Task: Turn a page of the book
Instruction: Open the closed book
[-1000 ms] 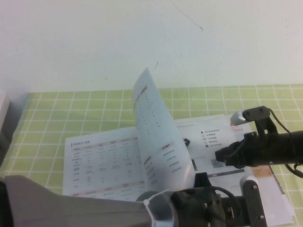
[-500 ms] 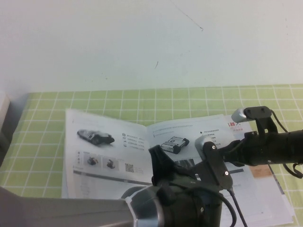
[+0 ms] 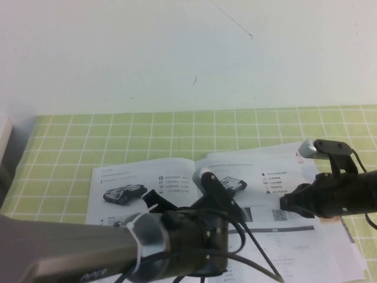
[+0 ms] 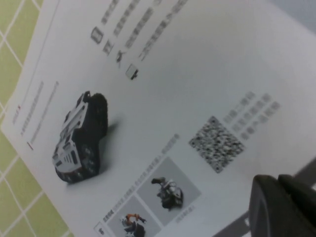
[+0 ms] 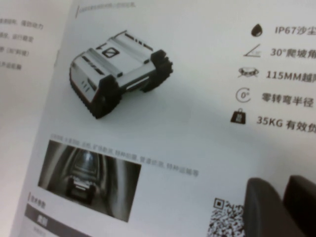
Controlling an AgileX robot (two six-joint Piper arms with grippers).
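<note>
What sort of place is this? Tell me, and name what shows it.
Probably a robot test bench: the book lies open on a green checked table cover against a bare white wall, under the left gripper and right gripper.

A plain white wall [image 3: 177,53] fills the upper frame; a green-and-white checked tablecloth [image 3: 70,141] covers the lower half.

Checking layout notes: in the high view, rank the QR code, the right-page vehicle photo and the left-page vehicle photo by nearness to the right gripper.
1. QR code, right page, beside the right gripper.
2. Right-page vehicle photo, near the spine.
3. Left-page vehicle photo, beyond the left gripper over the book.
</note>
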